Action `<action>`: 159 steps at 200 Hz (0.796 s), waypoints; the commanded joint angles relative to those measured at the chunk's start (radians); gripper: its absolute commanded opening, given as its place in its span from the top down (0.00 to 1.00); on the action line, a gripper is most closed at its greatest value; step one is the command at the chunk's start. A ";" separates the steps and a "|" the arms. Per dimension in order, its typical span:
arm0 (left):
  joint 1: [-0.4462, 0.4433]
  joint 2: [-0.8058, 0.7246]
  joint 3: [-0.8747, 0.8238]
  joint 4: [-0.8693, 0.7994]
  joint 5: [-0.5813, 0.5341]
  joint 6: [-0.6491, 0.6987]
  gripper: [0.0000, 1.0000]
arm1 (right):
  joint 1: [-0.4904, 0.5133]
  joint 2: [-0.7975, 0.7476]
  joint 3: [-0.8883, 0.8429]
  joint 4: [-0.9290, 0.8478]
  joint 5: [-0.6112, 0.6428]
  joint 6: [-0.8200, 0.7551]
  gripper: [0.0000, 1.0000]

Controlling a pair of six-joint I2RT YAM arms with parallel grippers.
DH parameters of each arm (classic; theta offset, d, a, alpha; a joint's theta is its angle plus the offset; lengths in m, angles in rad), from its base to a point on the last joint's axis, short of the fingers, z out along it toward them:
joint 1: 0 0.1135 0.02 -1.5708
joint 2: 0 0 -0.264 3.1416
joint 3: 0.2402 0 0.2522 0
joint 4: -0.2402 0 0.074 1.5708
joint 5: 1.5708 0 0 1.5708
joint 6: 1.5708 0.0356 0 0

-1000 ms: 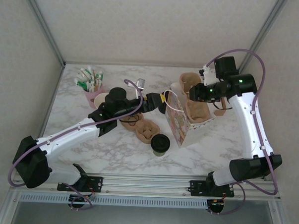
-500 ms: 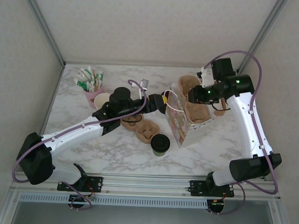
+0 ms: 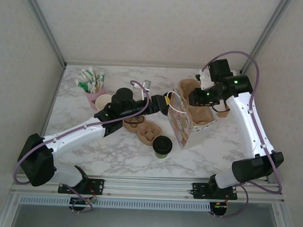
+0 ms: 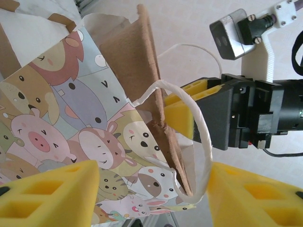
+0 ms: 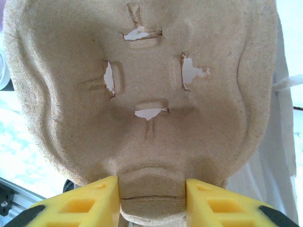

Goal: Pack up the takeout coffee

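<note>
Cartoon bag (image 4: pixel 71 118), pulp carrier (image 5: pixel 142 156), marble table (image 3: pixel 124 157)

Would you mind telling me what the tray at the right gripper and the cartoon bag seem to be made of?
The tray looks like moulded paper pulp: matte tan, fibrous grain, torn-edged slots. The bag appears to be paper, smooth and colour-printed with animals, creased at its folds; its white handle looks like twisted paper cord.

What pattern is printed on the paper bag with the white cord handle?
Pastel cartoon animal faces cover the paper bag; clearest in the left wrist view.
</note>
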 commanded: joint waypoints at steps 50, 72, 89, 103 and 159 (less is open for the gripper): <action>-0.011 0.012 0.026 0.022 0.013 0.009 0.39 | 0.017 0.023 0.019 -0.030 0.056 -0.003 0.63; -0.011 0.012 0.024 0.023 0.011 0.008 0.39 | 0.016 0.025 0.029 -0.033 0.066 0.001 0.63; -0.011 0.011 0.021 0.023 0.011 0.009 0.39 | 0.016 0.027 0.033 -0.035 0.078 0.003 0.63; -0.010 0.009 0.020 0.022 0.011 0.008 0.39 | 0.016 0.030 0.032 -0.036 0.083 0.004 0.64; -0.010 0.005 0.012 0.023 0.007 0.008 0.40 | 0.018 0.037 0.029 -0.037 0.089 0.008 0.64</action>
